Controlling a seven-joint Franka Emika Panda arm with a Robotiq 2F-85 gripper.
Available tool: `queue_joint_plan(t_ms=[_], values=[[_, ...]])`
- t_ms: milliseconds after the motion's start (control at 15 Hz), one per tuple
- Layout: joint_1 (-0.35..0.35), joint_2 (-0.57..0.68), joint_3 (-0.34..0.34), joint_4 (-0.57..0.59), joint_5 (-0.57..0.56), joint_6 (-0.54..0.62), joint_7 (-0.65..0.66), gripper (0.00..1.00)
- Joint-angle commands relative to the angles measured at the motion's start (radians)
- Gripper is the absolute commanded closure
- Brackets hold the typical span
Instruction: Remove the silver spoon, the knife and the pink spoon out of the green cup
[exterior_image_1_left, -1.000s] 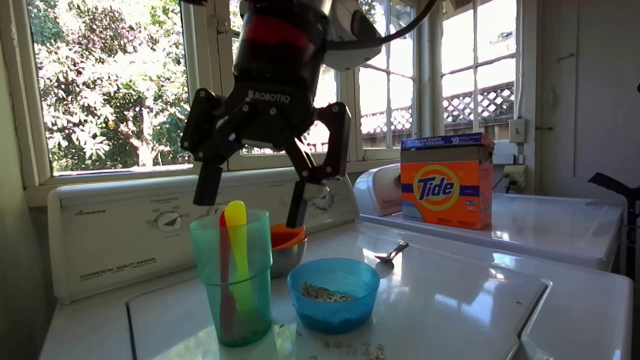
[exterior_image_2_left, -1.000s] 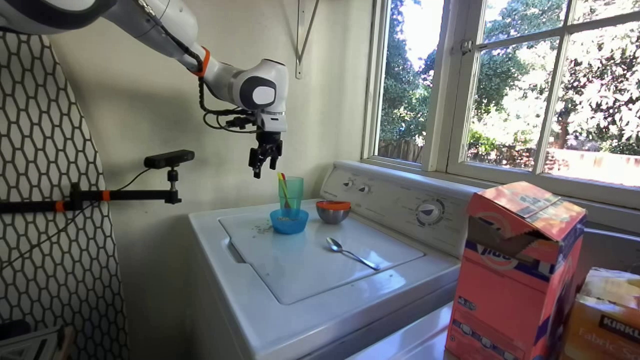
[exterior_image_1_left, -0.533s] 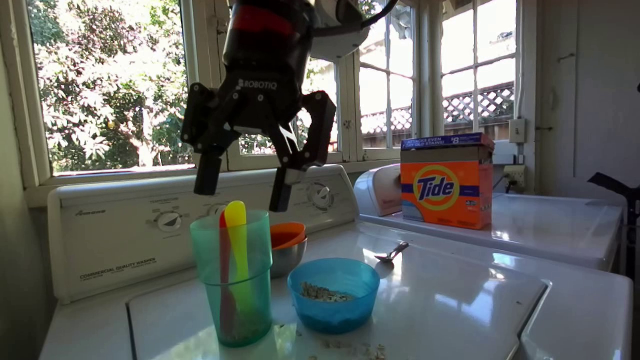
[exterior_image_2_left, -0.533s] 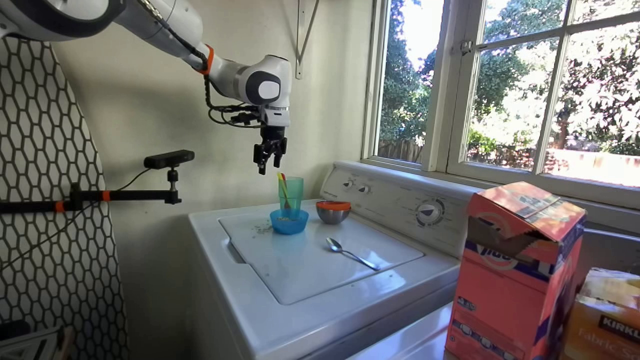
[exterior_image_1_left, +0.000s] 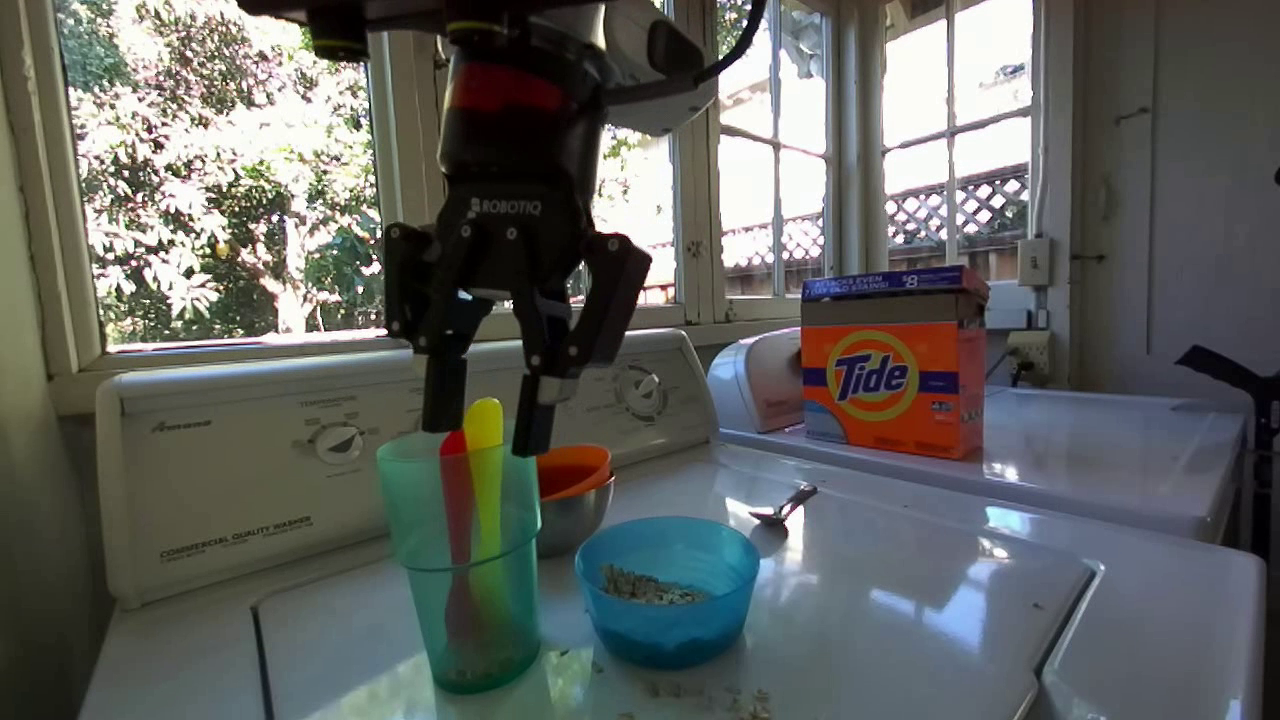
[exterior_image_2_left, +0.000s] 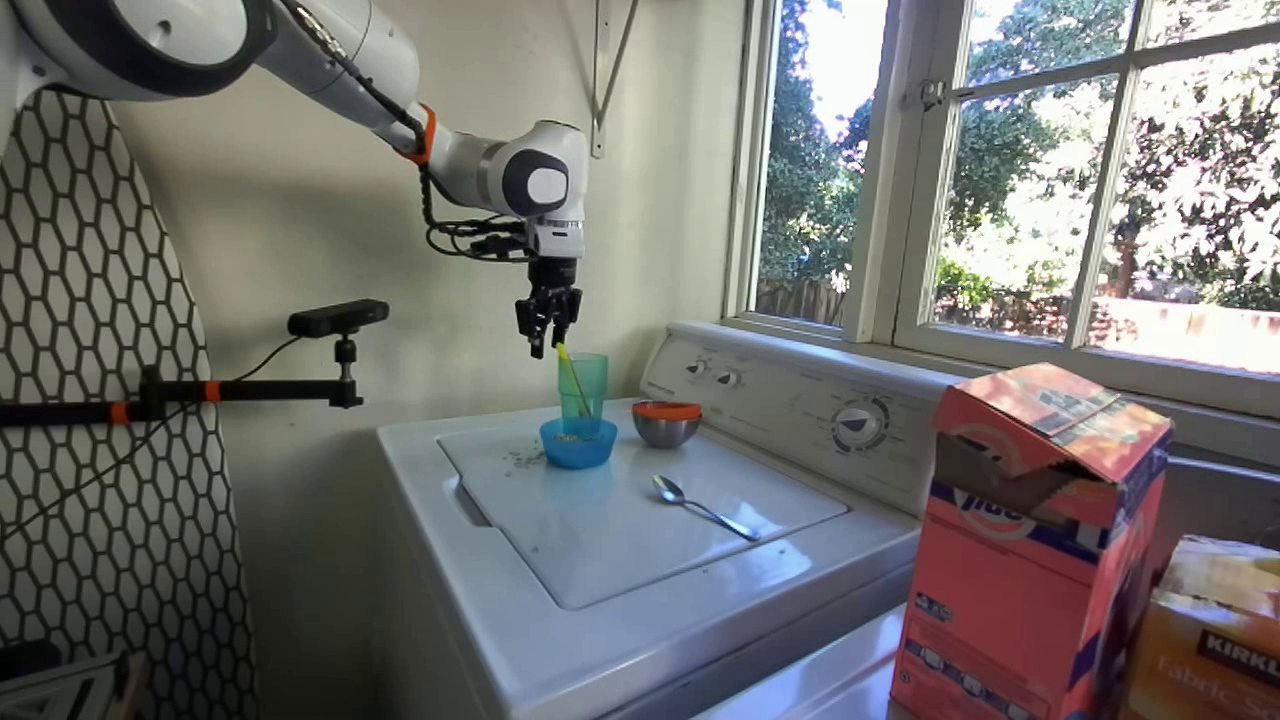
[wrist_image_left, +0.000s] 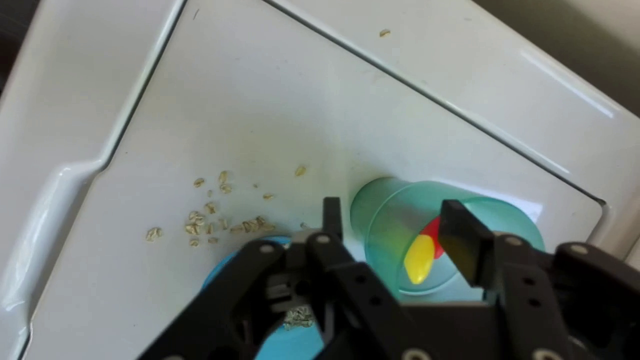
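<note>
Your "ROBOTIQ" gripper (exterior_image_1_left: 487, 440) stands, fingers spread, at the green cup (exterior_image_1_left: 412, 515), which holds the knife (exterior_image_1_left: 487, 490) and pink spoon (exterior_image_1_left: 457, 495). The silver spoon (exterior_image_2_left: 700, 507) lies on the washer (exterior_image_2_left: 590, 530), marked "COMMERCIAL QUALITY WASHER"; the carton (exterior_image_1_left: 885, 400) reads "Tide".

We have room to come down into the green cup (exterior_image_1_left: 415, 520), but the knife (exterior_image_1_left: 484, 425) juts above its rim near the spread pincer (exterior_image_1_left: 488, 440), the pink spoon (exterior_image_1_left: 455, 447) beside it. Low down, the blue bowl (exterior_image_1_left: 690, 640) bars our way just beside the cup; the steel bowl (exterior_image_1_left: 580, 515) stands near. Around the silver spoon (exterior_image_2_left: 705, 512), the washer lid (exterior_image_2_left: 620, 550) lies free.
</note>
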Motion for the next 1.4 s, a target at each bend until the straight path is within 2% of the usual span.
queue_joint_plan(t_ms=[0, 133, 200, 267, 400, 600, 667, 733, 800, 933, 1333], values=[[0.029, 0.036, -0.019, 0.056, -0.039, -0.031, 0.046, 0.57], [0.032, 0.042, -0.022, 0.067, -0.049, -0.035, 0.059, 0.55], [0.034, 0.045, -0.024, 0.072, -0.053, -0.037, 0.062, 0.51], [0.036, 0.047, -0.025, 0.077, -0.054, -0.039, 0.063, 0.3], [0.033, 0.048, -0.025, 0.085, -0.044, -0.043, 0.059, 0.24], [0.04, 0.052, -0.04, 0.094, -0.076, -0.053, 0.088, 0.02], [0.041, 0.055, -0.043, 0.097, -0.087, -0.062, 0.096, 0.0], [0.042, 0.057, -0.045, 0.1, -0.094, -0.068, 0.104, 0.01], [0.042, 0.06, -0.046, 0.103, -0.099, -0.077, 0.108, 0.2], [0.043, 0.066, -0.047, 0.109, -0.104, -0.092, 0.113, 0.29], [0.047, 0.072, -0.048, 0.121, -0.106, -0.109, 0.117, 0.76]])
